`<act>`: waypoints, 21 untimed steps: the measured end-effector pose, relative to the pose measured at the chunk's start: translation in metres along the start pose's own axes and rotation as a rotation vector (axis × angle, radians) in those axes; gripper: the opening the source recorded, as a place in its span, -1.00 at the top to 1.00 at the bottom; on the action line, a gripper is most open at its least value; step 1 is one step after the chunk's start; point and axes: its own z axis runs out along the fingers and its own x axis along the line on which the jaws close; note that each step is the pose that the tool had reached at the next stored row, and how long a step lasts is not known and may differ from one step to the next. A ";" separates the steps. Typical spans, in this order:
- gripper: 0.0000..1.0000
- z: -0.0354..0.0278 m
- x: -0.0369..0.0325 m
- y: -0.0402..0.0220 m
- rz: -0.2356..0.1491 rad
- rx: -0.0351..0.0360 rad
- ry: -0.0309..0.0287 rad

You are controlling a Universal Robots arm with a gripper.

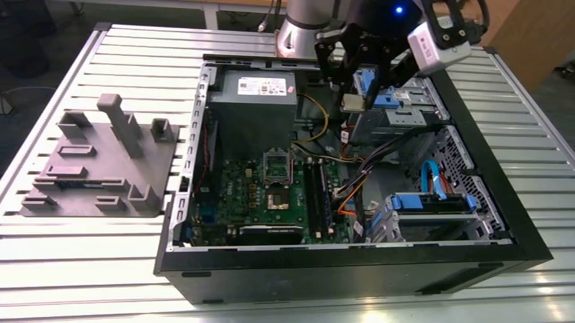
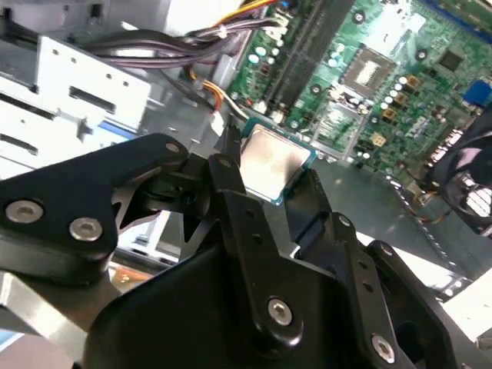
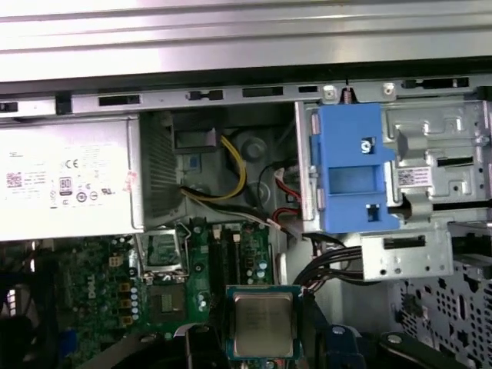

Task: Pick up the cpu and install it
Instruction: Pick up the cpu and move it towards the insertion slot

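Note:
The cpu (image 2: pixel 269 161) (image 3: pixel 263 324), a small flat square chip with a silver-grey top, hangs in the air, and my gripper (image 2: pixel 265 165) is shut on it by two opposite edges. In the exterior view the cpu (image 1: pixel 353 103) is held high over the back of the open computer case (image 1: pixel 359 262), near the drive cage. The motherboard (image 1: pixel 269 195) lies on the case floor. Its open socket (image 1: pixel 277 196) (image 3: pixel 167 298) shows bare, with the silver metal frame (image 1: pixel 277 163) flipped up just behind it. The socket (image 2: pixel 367 68) is some way off from the chip.
A grey power-supply box (image 1: pixel 252 94) fills the case's back corner at the exterior view's left. Cables (image 1: pixel 359 182) run beside black memory sticks (image 1: pixel 316 188). A blue drive latch (image 3: pixel 350 165) and metal drive cage (image 1: pixel 404 114) sit close to the gripper. A grey fixture block (image 1: pixel 99 165) stands on the slatted table.

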 end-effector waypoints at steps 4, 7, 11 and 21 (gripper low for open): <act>0.06 0.0009 0.0069 -0.0005 0.000 0.0000 0.0000; 0.06 0.0041 0.0074 -0.0016 0.000 0.0000 0.0010; 0.06 0.0078 0.0098 -0.0046 0.000 0.0002 0.0022; 0.06 0.0092 0.0146 -0.0052 0.000 -0.0012 0.0023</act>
